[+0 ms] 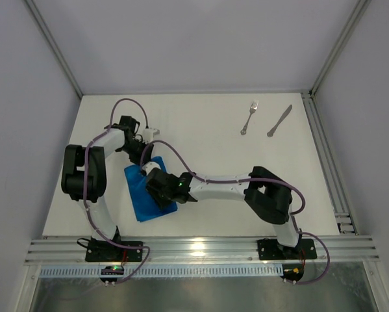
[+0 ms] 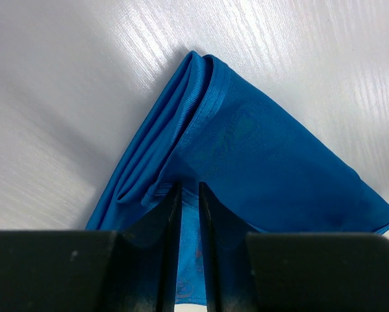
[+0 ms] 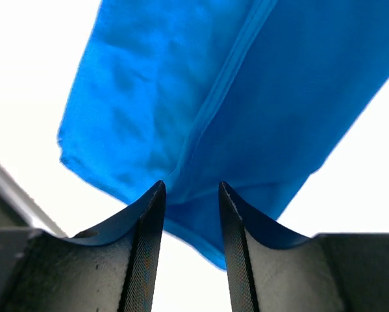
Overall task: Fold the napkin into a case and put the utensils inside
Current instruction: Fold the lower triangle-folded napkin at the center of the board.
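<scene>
Blue folded napkin (image 1: 144, 197) lies on the white tabletop (image 1: 213, 208); fork (image 1: 249, 117) and knife (image 1: 279, 121) rest well apart from it, up and to the right. Left wrist: left hand (image 2: 188, 190) pinches the napkin's edge. Right wrist: right hand (image 3: 189, 188) spread, close over the napkin.

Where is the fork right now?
In the top view, the fork lies on the far right part of the table, just left of the knife and well away from the blue napkin.
</scene>
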`<control>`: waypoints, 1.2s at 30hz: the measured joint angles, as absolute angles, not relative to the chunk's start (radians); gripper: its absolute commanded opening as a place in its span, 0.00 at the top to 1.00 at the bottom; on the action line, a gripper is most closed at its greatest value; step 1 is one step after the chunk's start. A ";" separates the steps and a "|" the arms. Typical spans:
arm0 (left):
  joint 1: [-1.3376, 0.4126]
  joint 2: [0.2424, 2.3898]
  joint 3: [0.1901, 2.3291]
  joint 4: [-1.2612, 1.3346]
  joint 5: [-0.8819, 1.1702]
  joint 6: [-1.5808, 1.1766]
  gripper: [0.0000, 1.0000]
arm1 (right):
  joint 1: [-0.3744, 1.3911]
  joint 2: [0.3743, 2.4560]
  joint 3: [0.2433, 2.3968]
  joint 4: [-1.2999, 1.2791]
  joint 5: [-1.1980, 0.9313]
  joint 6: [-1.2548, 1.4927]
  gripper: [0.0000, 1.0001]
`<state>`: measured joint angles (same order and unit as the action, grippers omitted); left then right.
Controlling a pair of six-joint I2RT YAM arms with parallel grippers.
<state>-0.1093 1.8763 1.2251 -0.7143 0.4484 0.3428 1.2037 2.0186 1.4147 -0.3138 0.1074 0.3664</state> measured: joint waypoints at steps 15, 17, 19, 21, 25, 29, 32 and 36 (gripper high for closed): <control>-0.109 1.876 1.225 -0.714 0.449 0.344 0.83 | 1.196 1.925 1.375 -0.220 0.075 0.372 0.96; -0.109 1.876 1.225 -0.714 0.449 0.344 0.83 | 1.189 1.960 1.374 -0.208 0.060 0.375 0.96; -0.109 1.876 1.225 -0.714 0.449 0.344 0.83 | 1.184 1.998 1.374 -0.205 0.047 0.377 0.96; -0.109 1.876 1.225 -0.714 0.449 0.345 0.83 | 1.183 2.028 1.372 -0.200 0.028 0.381 0.96; -0.109 1.876 1.225 -0.712 0.449 0.345 0.83 | 1.182 2.050 1.361 -0.175 -0.005 0.397 0.96; -0.109 1.876 1.225 -0.712 0.449 0.347 0.83 | 1.182 2.050 1.353 -0.166 -0.006 0.405 0.96; -0.109 1.876 1.225 -0.712 0.449 0.347 0.83 | 1.183 2.049 1.354 -0.169 0.002 0.406 0.96; -0.109 1.876 1.225 -0.712 0.454 0.347 0.83 | 1.183 2.038 1.364 -0.213 0.028 0.394 0.94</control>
<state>-0.1093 1.8763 1.2247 -0.7120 0.4541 0.3466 1.1831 2.0380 1.3643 -0.2134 0.0280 0.3943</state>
